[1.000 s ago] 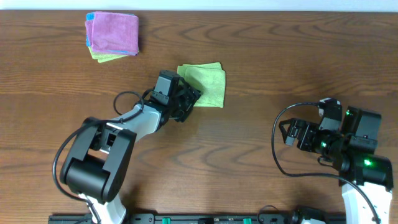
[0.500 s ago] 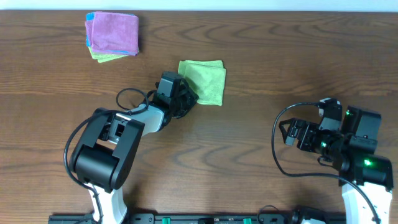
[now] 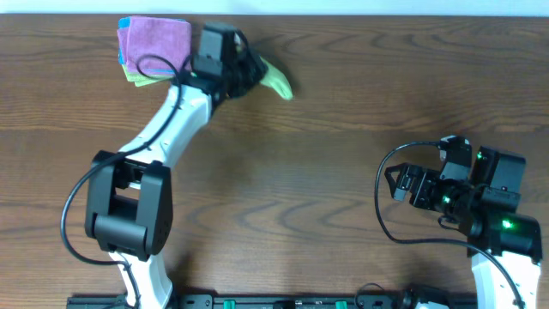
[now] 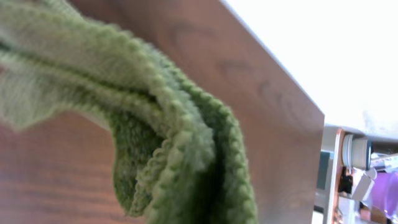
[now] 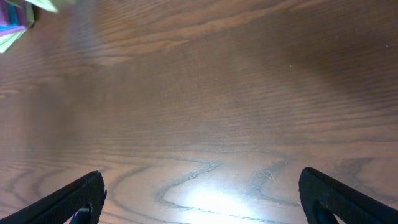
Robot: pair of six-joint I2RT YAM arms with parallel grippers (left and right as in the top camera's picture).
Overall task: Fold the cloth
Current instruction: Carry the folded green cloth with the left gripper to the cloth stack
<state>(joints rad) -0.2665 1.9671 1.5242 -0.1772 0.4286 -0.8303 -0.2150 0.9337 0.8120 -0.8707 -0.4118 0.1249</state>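
Lying at far left: a pile of folded cloths sits at the back edge of the counter, a pink one on top, with blue and yellow-green edges showing under it.
Left arm: it is stretched from its base near the front edge up to the back of the counter, and it passes just beside the pile.
Left end effector: it is closed on one end of the green cloth. The fingers are hidden in the left wrist view, but they are almost fully shut.
Green cloth: it is bunched, not flat, and sticks out to the right of the left end effector, near the pile and the back edge. In the left wrist view the green cloth hangs in thick crumpled folds.
Right end effector: it is at the right side, well apart from the green cloth. Its fingers stand wide apart and hold nothing.
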